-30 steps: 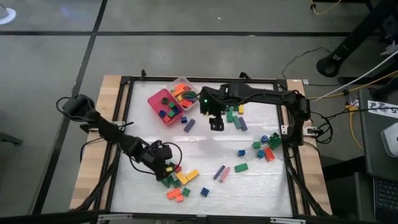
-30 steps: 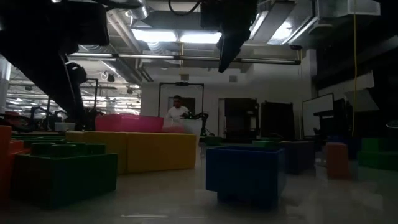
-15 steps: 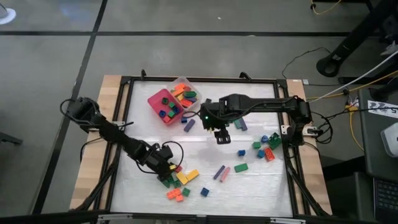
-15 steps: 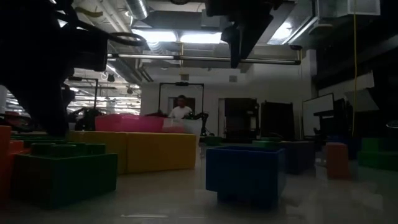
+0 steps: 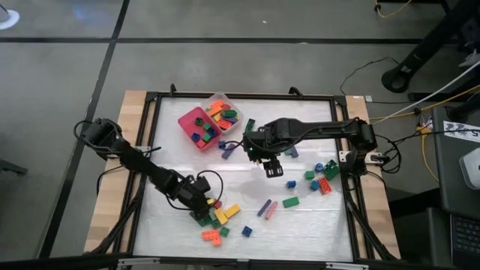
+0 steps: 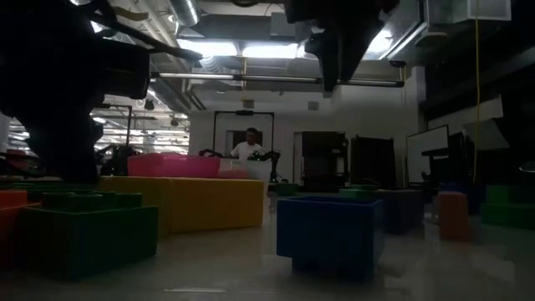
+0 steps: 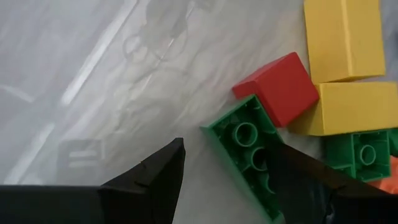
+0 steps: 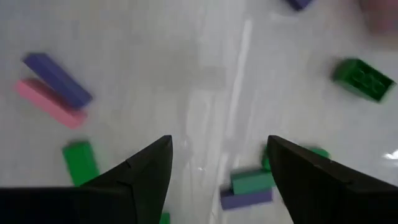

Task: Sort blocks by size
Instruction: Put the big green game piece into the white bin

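Left gripper (image 7: 227, 171): fingers (image 7: 149, 180) spread wide, nothing gripped. A green block (image 7: 249, 155) lies between them, underside up with its hollow tubes showing, close against one finger; contact cannot be confirmed. Its long axis runs diagonally across the gap rather than square to the fingers. Just beyond the fingertips a red block (image 7: 277, 87) touches the green one's far end, and two yellow blocks (image 7: 345, 37) are packed against the red one. A second green block (image 7: 357, 152) sits beside the far finger.

In the high view the left gripper (image 5: 196, 201) is seen low over the surface (image 5: 247, 187), at the edge of a block cluster (image 5: 219, 219). The left arm is stretched diagonally in from the surface's left edge.

Right gripper (image 8: 217, 180): fingers (image 8: 146, 174) wide open, empty, held above the surface with no contact. Ahead of the fingertips a purple bar (image 8: 59, 78) and a pink bar (image 8: 50, 102) lie side by side, long axes parallel. A green block (image 8: 81, 163) is beside one finger; a green and a purple piece (image 8: 249, 186) lie between the fingers, below them.

In the high view the right gripper (image 5: 273, 168) is seen mid-surface, the arm reaching across from the right side. The pink tray (image 5: 189, 120) and clear tray (image 5: 223, 101), both holding blocks, lie well behind it.
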Action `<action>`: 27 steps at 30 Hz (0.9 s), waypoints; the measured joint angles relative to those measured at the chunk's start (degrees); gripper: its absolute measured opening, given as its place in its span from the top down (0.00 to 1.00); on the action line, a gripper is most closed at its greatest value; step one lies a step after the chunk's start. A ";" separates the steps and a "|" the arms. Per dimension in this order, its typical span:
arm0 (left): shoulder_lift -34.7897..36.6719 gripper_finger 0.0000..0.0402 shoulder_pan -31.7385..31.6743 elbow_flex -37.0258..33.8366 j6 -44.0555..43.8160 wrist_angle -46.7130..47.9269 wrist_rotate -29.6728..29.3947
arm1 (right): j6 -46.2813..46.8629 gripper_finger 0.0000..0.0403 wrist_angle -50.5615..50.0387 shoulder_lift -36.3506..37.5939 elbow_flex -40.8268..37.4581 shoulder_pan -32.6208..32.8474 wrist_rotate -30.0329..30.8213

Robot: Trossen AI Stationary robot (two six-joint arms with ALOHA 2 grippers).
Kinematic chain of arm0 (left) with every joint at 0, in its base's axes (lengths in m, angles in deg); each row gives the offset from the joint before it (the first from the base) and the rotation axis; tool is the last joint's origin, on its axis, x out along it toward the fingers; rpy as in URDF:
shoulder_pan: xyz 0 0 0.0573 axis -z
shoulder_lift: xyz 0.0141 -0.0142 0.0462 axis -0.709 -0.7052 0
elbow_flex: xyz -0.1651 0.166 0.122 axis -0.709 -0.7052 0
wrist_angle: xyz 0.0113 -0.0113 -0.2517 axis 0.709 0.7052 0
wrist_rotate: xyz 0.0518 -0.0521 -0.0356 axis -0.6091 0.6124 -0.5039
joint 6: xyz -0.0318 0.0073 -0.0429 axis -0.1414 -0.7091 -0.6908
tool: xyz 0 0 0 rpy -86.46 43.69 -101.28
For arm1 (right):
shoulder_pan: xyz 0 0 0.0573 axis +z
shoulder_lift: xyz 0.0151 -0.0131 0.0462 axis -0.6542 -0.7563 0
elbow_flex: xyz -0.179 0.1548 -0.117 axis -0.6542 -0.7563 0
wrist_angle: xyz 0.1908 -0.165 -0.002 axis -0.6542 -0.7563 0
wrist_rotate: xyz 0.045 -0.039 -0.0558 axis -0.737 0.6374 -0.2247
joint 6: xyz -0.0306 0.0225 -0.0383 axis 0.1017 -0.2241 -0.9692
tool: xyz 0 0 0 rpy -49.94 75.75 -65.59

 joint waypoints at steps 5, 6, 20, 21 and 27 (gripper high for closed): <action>0.00 0.48 0.00 0.00 -3.67 0.04 0.59 | 0.01 0.35 -2.27 0.02 0.00 -0.02 4.56; 0.00 0.48 0.00 0.00 -4.36 0.04 0.61 | 0.03 0.35 -2.50 0.02 0.00 -0.02 4.79; 0.00 0.48 0.00 0.00 -10.64 -0.20 0.65 | -0.47 0.35 -9.53 2.88 -0.07 -0.09 10.12; 0.00 0.48 0.00 0.00 -10.69 -0.25 0.71 | 0.05 0.35 -9.68 3.85 -0.07 -0.13 11.03; 0.01 0.48 0.00 -0.02 -10.61 -1.99 0.84 | 5.93 0.35 -7.39 12.56 -0.06 -0.06 13.16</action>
